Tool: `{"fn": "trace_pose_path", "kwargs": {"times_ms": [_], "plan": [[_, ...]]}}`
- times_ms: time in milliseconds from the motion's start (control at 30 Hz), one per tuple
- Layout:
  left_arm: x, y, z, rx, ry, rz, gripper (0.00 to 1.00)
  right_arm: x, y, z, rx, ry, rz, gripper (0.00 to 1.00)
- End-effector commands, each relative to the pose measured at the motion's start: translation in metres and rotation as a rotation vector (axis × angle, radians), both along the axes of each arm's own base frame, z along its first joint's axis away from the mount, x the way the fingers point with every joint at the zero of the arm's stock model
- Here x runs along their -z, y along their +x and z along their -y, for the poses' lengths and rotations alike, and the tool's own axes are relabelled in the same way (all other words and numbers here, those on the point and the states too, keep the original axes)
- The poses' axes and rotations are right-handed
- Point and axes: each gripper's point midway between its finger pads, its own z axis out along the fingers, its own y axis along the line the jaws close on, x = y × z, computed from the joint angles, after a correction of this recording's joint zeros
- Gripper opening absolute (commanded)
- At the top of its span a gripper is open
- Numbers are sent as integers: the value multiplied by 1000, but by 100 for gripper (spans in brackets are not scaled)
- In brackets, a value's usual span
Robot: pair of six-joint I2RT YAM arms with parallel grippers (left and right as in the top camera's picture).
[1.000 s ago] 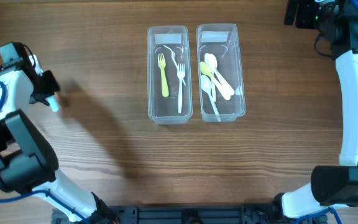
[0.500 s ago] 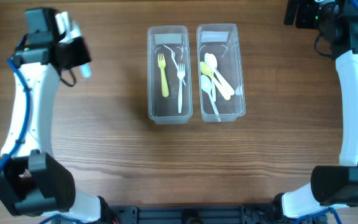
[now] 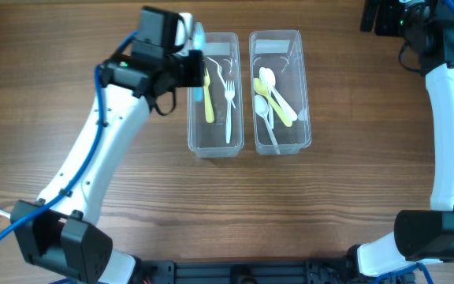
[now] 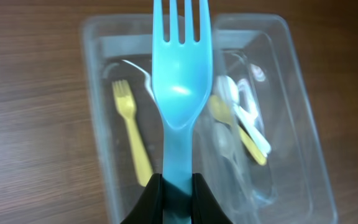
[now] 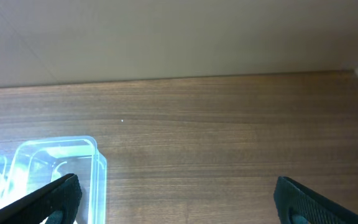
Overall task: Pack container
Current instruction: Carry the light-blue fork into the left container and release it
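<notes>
The big change on my screen is the left arm (image 3: pixel 93 158): a second ago it sat curled at the far edge of the table (image 3: pixel 132 229), and now it is stretched right across the wood, with its wrist over the top corner of the fork container (image 3: pixel 213 150). The right arm (image 3: pixel 452 118) has not budged from its parked spot at the far corner. The right gripper (image 5: pixel 179 202) is spread wide with nothing in it, looking out over bare wood and one corner of the spoon container (image 3: pixel 280 148). The left gripper (image 4: pixel 174 190) is clenched on the handle of the blue fork (image 4: pixel 178 93), tines pointing away from the wrist. From the wrist view the fork hangs above the containers, not yet inside either. Below it the fork container already holds a yellow fork (image 3: pixel 208 99) and a white fork (image 3: pixel 229 102). The spoons (image 3: pixel 274 95) lie in a loose pile in the container beside it. I read this as the carry being nearly done: the fork has arrived over the right bin. What remains, as I judge it, is to lower it, line it up lengthwise and release it clear of the wall.
</notes>
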Motion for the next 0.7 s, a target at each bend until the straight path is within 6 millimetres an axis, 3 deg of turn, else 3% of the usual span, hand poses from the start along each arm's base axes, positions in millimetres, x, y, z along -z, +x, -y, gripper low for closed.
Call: {"fn": "trace_pose_path", "kwargs": {"times_ms": [0,367,533,667], "plan": [[16,1,16,7,27,-29,4,4,1,4,15,-12,-8,100],[121,13,22,10,117,-229,4,4,1,4,15,-12,-8,100],[151,11,21,11,143,-292,6,4,1,4,15,-12,-8,100],[157,11,22,11,146,-301,19,4,1,4,15,-12,-8,99]]}}
